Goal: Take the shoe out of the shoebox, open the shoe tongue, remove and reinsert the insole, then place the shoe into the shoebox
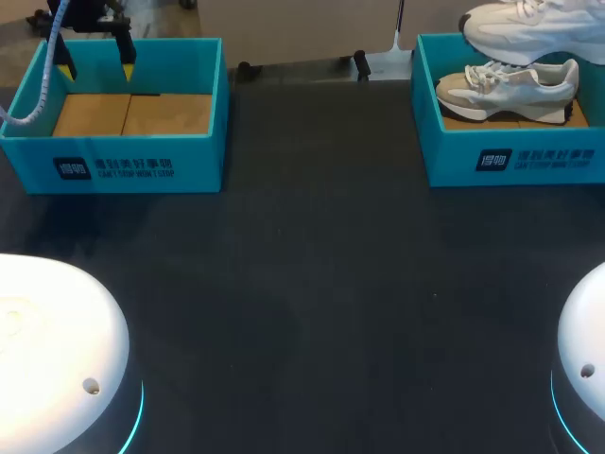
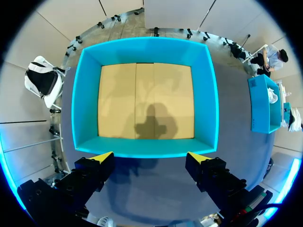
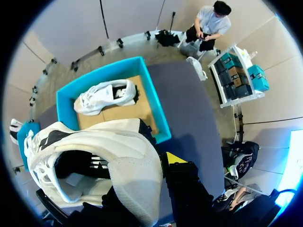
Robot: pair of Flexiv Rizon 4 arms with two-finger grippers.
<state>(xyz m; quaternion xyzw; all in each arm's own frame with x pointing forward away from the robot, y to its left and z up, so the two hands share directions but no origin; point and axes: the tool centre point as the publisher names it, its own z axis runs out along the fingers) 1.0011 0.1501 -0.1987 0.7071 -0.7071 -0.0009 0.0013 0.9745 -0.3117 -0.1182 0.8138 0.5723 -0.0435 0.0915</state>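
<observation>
A white sneaker (image 1: 534, 26) hangs above the right teal shoebox (image 1: 529, 163); the gripper holding it does not show in the head view. In the right wrist view my right gripper (image 3: 142, 165) is shut on this sneaker's (image 3: 94, 161) heel, with one yellow fingertip (image 3: 174, 157) showing beside it. A second white sneaker (image 3: 106, 97) sits upright in the shoebox (image 3: 156, 106) below, also seen as the sneaker in the box (image 1: 506, 90). My left gripper (image 1: 95, 68) hovers open over the empty left teal shoebox (image 1: 142, 161), nothing between its fingers (image 2: 102, 158).
The left shoebox (image 2: 147, 43) shows only its bare cardboard floor. Dark table (image 1: 312, 284) stretches between the two boxes. My arms' white round bases (image 1: 57, 350) sit at the near left and near right corners.
</observation>
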